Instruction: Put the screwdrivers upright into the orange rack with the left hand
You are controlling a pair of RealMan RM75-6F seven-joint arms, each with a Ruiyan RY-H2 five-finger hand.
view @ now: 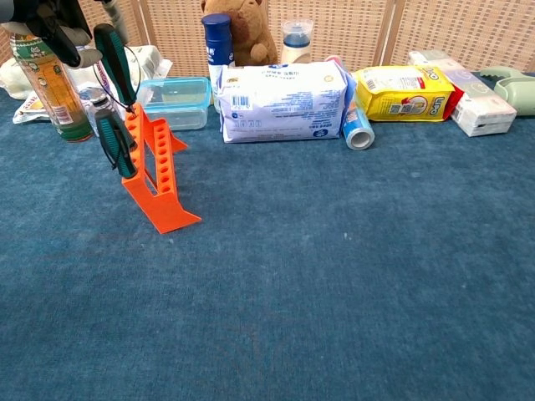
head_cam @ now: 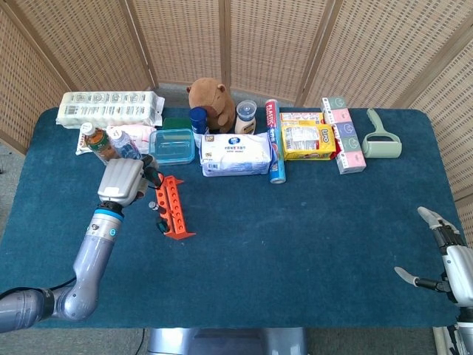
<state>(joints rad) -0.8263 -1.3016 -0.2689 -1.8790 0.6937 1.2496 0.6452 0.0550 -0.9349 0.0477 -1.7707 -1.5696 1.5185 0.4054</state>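
We count 2 screwdrivers [view: 115, 75] [view: 111, 144], both upper left of chest view, at 1 orange rack [view: 155, 175]. 2 bottles [head_cam: 94, 140] [head_cam: 124, 143] left of head view. 1 plush toy [head_cam: 211, 103] top centre. 1 lint roller [head_cam: 382, 137] upper right. 2 hands [head_cam: 123, 181] [head_cam: 447, 255].

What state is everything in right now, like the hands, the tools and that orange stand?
Left hand: grips a green-handled screwdriver, tip at the rack's top.
Orange plastic rack: tipped to the left, off its base.
Second green-handled screwdriver: in the rack, leaning with it.
Right hand: holds nothing, fingers apart.
Clear plastic food box: lid on.
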